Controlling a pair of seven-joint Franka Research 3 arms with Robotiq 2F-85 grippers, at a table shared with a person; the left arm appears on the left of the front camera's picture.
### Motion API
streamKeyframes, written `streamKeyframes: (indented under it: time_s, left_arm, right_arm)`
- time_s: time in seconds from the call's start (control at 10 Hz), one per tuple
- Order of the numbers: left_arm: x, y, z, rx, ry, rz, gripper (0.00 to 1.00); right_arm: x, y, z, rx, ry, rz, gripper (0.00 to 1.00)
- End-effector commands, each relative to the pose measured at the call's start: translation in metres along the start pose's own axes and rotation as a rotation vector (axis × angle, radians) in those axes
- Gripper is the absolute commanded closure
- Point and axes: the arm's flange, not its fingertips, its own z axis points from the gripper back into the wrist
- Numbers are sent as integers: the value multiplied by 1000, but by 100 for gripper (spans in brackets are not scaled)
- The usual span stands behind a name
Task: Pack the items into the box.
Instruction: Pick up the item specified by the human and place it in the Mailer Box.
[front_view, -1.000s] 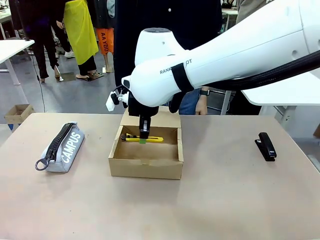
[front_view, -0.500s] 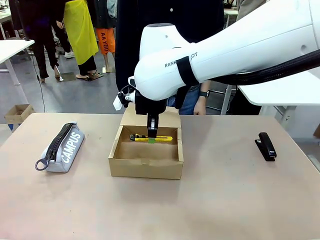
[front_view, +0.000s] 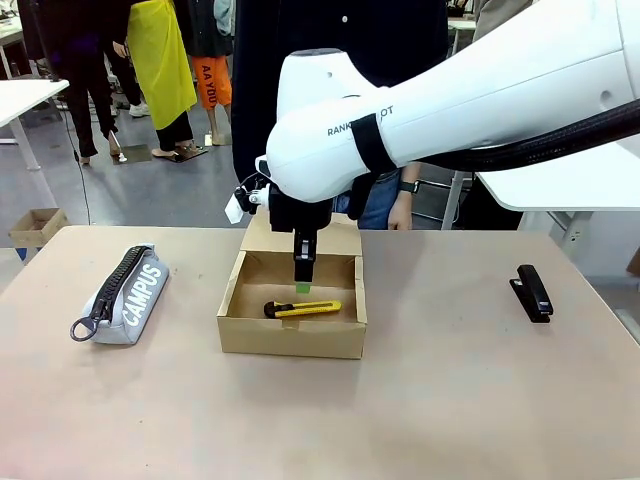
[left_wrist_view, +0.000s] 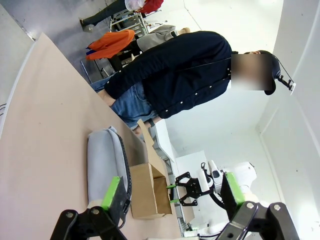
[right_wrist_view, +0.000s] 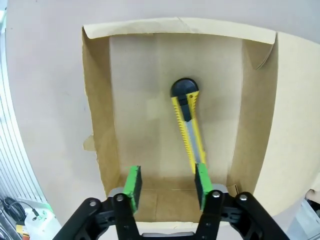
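The yellow-and-black utility knife (front_view: 303, 309) lies flat on the floor of the brown cardboard box (front_view: 290, 336). My right gripper (front_view: 303, 282) hangs just above it, open, with nothing between its fingers. In the right wrist view the knife (right_wrist_view: 187, 127) rests below the open gripper (right_wrist_view: 167, 181), its tip near the right pad, inside the box (right_wrist_view: 95, 115). The grey "CAMPUS" pouch (front_view: 125, 293) lies on the table left of the box. My left gripper (left_wrist_view: 172, 192) is open in the air, looking at the pouch (left_wrist_view: 105, 160) and the box (left_wrist_view: 147, 190).
A black stapler (front_view: 532, 292) lies at the table's right side. The box's flap lid (front_view: 325, 236) stands open at its far edge. A person in a dark jacket (front_view: 340, 30) stands at the far side behind the box. Bare table stretches in front of the box.
My right gripper opened and let go of the knife, which dropped from between the fingers onto the box floor. The arm shifted slightly right before that.
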Motion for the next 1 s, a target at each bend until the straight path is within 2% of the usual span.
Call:
streamKeyframes:
  time_s: [0.0,0.3,0.4,0.5,0.6,0.7,0.9]
  left_arm:
    - [0,-4,0,-20,-15,2,0]
    - [0,-4,0,-20,-15,2,0]
    - [0,-4,0,-20,-15,2,0]
    - [0,-4,0,-20,-15,2,0]
    - [0,-4,0,-20,-15,2,0]
    - [0,-4,0,-20,-15,2,0]
    - [0,-4,0,-20,-15,2,0]
  right_arm:
    - [-3,1,8,3,-8,-45,0]
    - [-22,2,23,-23,-38,-124,0]
    - [-39,4,32,-32,-71,-191,0]
    - [-70,9,45,-31,-144,-311,0]
    - [-116,15,58,-13,-223,-553,0]
    - [-179,29,68,27,-368,-773,0]
    - [-286,67,68,125,-661,-1125,0]
